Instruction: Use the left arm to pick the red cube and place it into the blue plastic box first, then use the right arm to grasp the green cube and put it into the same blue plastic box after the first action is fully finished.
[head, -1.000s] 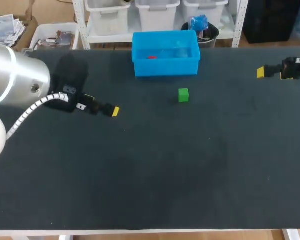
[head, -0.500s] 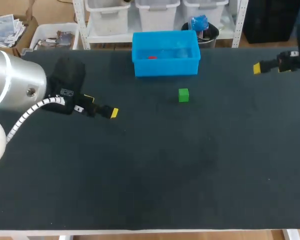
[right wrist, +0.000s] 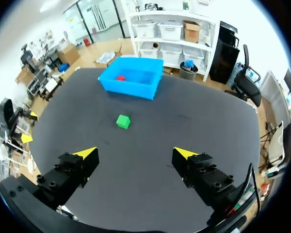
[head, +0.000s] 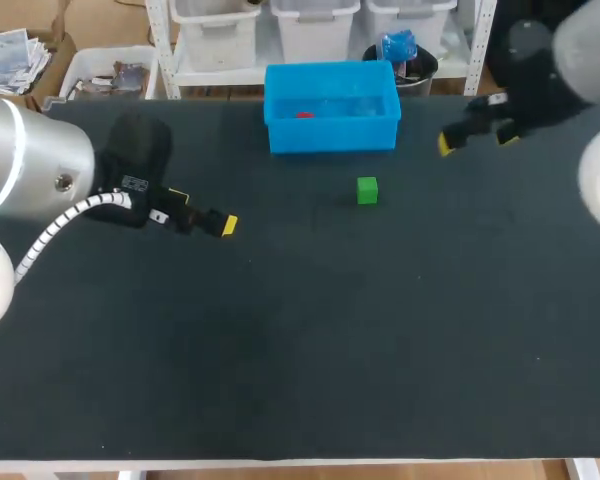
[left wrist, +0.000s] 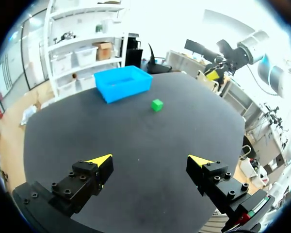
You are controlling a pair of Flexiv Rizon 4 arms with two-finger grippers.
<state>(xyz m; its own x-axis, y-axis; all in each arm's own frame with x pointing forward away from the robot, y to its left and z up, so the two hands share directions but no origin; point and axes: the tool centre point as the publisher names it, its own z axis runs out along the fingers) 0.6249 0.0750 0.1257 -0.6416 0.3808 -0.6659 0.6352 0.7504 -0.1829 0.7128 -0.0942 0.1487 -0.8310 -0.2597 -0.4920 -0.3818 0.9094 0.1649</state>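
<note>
the dark table (head: 300, 360) carries the blue plastic box (head: 332, 133). the left hand (left wrist: 150, 159), fingers apart and empty, hovers well left of the box. the right hand (right wrist: 136, 153), also spread, is near its right side. the green cube (head: 367, 190) sits just in front of the box, and the red cube (head: 304, 114) lies inside it.

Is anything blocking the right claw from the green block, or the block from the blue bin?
Nothing visible: only bare table between the right jaws and green cube, and between cube and blue box.

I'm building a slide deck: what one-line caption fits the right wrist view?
Open right pincer above the table, green cube ahead, red cube already in the blue plastic box.
</note>
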